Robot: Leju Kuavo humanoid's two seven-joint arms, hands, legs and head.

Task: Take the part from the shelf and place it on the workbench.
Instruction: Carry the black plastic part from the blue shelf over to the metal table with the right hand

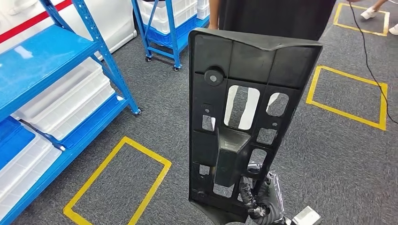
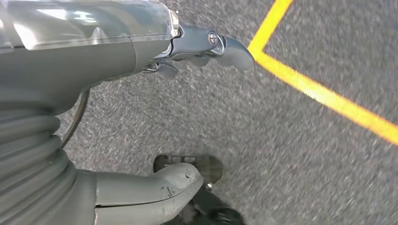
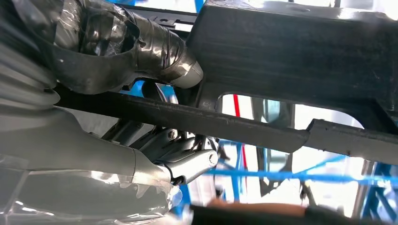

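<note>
A large black plastic panel [image 1: 248, 89] with several cut-outs stands upright in the middle of the head view, over grey carpet. My right hand [image 1: 260, 194] grips its lower edge from behind, dark fingers showing through the lower openings. In the right wrist view the taped thumb [image 3: 155, 47] presses one side of the panel [image 3: 291, 42] and the fingers [image 3: 187, 157] curl on the other side. My left hand [image 2: 141, 112] hangs over the carpet, thumb and fingers apart, holding nothing.
Blue shelving [image 1: 56, 61] with white bins [image 1: 65, 103] stands at the left and another blue rack [image 1: 164, 28] at the back. Yellow tape squares [image 1: 117, 183] mark the grey carpet. A person in dark clothes [image 1: 272, 16] stands just behind the panel.
</note>
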